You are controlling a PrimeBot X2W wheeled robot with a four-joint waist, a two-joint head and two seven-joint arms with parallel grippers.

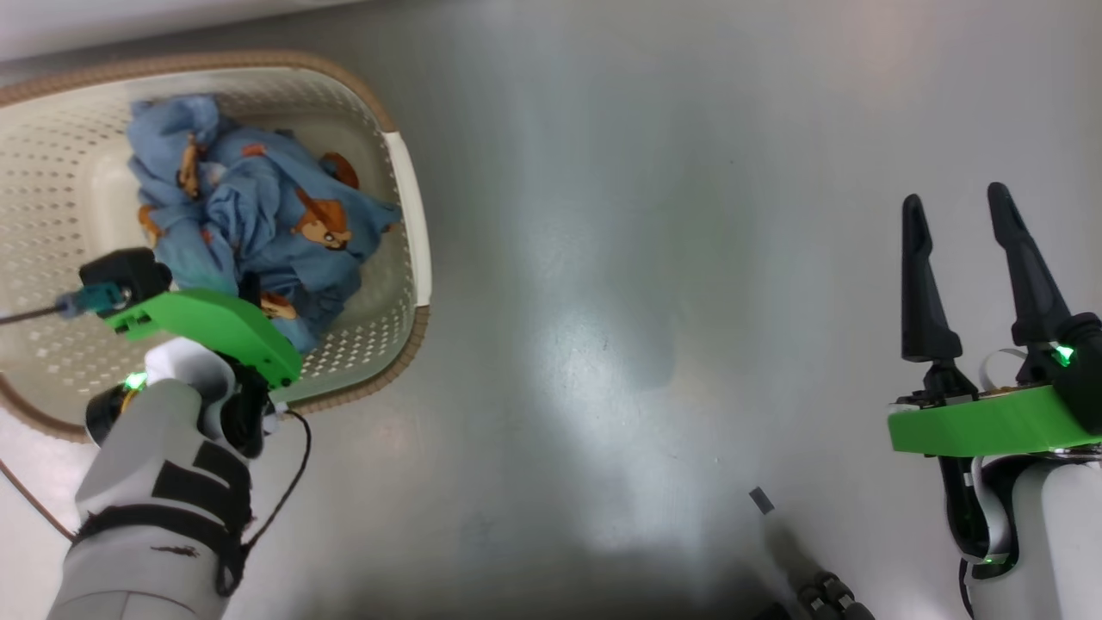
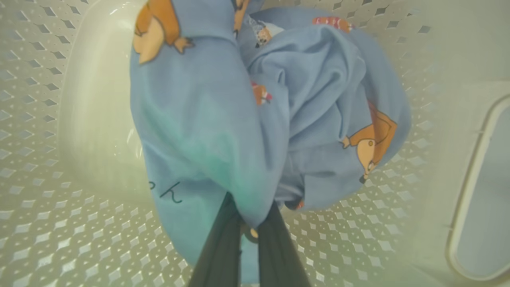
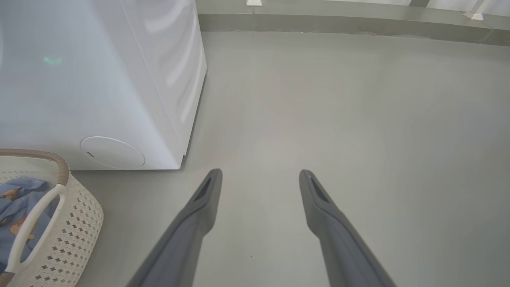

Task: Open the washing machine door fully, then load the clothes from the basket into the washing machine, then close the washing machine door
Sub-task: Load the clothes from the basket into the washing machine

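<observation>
The left gripper (image 2: 249,207) was clenched on a fold of the clothes (image 2: 223,119), which were crumpled inside the basket (image 2: 59,239), its perforated walls close around the fingers. The heap stretched lengthwise ahead of the fingertips. The right gripper (image 3: 259,175) hung spread over the floor (image 3: 358,99), with the washing machine (image 3: 99,79) ahead-left.

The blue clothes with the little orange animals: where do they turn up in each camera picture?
Head view: the clothes lie at upper left, inside the basket.
Left wrist view: large in the centre, pinched at the bottom by the left gripper.
Right wrist view: a blue patch at the lower left edge.
Shared landmark: the basket's perforated cream wall.
</observation>
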